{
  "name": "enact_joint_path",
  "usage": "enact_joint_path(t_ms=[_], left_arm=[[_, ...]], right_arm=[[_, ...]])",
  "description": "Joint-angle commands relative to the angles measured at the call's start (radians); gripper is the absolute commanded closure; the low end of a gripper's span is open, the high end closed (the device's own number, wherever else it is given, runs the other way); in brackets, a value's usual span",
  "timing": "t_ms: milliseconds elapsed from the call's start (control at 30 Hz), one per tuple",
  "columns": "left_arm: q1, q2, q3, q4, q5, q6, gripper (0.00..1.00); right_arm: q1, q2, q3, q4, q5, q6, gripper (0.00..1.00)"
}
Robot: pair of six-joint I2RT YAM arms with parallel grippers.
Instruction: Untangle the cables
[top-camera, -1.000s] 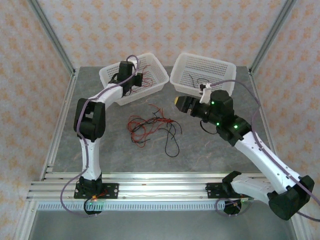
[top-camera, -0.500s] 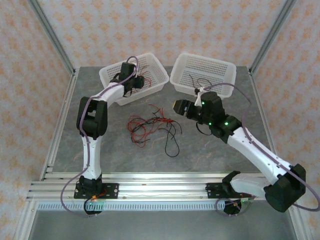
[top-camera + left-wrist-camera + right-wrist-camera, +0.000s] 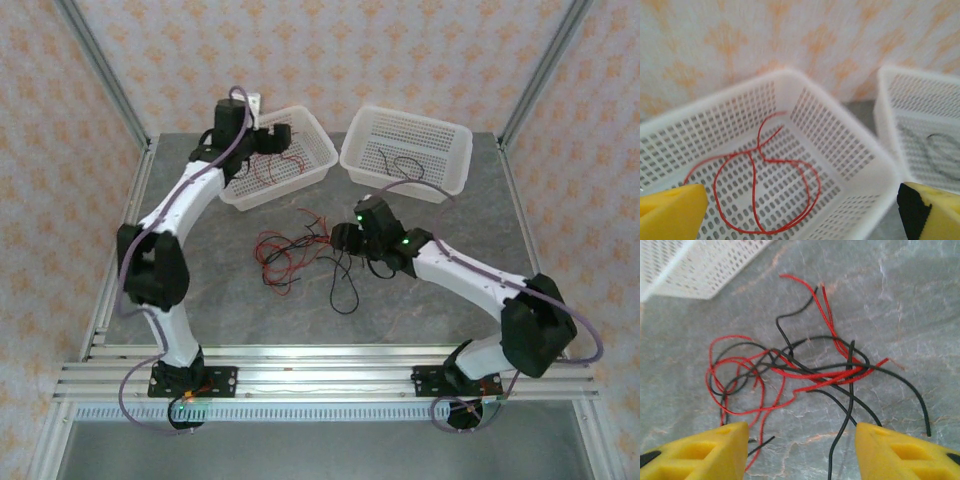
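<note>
Cables [image 3: 812, 376]: thin, curly, red-and-black tangle

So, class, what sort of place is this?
Probably a robotics lab cell: a left arm and right arm bolted to an aluminium rail, patterned wall panels around the table, tangled cables near white baskets.

Red and black cables [image 3: 812, 376], white baskets [image 3: 405, 177]

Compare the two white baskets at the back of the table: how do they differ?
The left basket holds a looped red cable; the right basket holds a black cable. The left gripper hovers over the left basket, fingers open; the right gripper is away from the right basket, down at the tangle. Both are white perforated baskets.
</note>
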Motion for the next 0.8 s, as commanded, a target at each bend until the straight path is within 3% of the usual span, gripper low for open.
enact_joint_path(t_ms=[0,367,433,567,767], left_arm=[[-0.007,-0.131,-0.075,0.047,0.025,-0.029,0.01],[-0.008,-0.592,-0.442,0.176,0.069,-0.173,0.01],[-0.009,-0.635,-0.479,0.172,0.081,-0.197,0.01],[-0.021,-0.697,-0.551,0.16,0.077,-0.23,0.03],[-0.128,-0.71,-0.637,0.149,0.051,-0.248,0.08]], right_arm=[[0.032,0.054,-0.019,-0.007,0.06,0.032,0.47],[0.057,0.242,0.011,0.034,0.084,0.082,0.6],[0.062,0.262,0.023,0.04,0.081,0.086,0.68],[0.074,0.258,0.057,0.031,0.081,0.09,1.0],[0.094,0.107,0.094,-0.047,0.072,0.037,1.0]])
